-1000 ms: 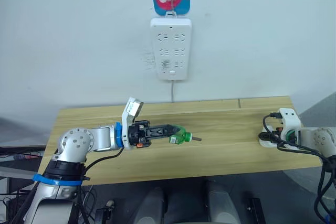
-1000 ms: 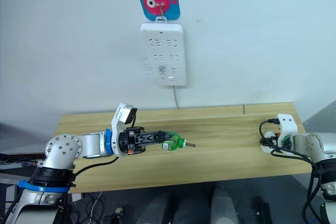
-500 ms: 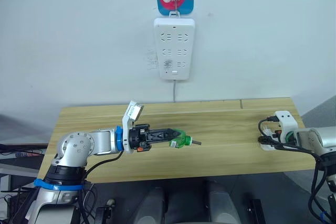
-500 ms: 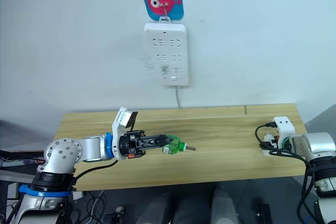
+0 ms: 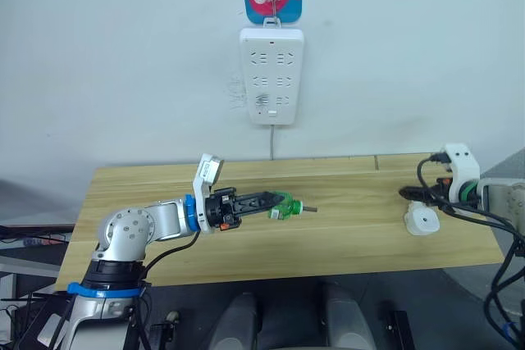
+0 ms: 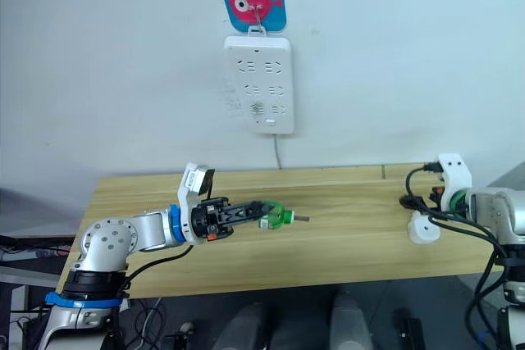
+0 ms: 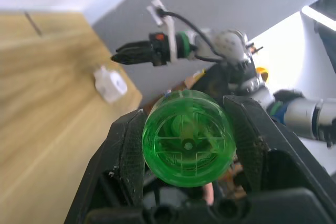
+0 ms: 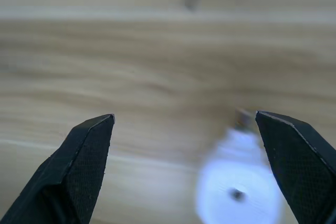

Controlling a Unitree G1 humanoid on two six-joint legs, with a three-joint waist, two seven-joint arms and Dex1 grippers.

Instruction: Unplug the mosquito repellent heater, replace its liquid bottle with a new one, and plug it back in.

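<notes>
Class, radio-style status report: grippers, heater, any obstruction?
Left gripper shut on green bottle. Right gripper open above heater lying on table, unplugged from power strip. Nothing in the way.

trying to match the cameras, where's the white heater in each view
Left eye view: heater lies on the table near its right end, below the right gripper.
Right eye view: same spot.
Left wrist view: small white lump by the table's far edge, beyond the green bottle.
Right wrist view: blurred white shape between the open fingers.
Shared landmark: the table.
</notes>
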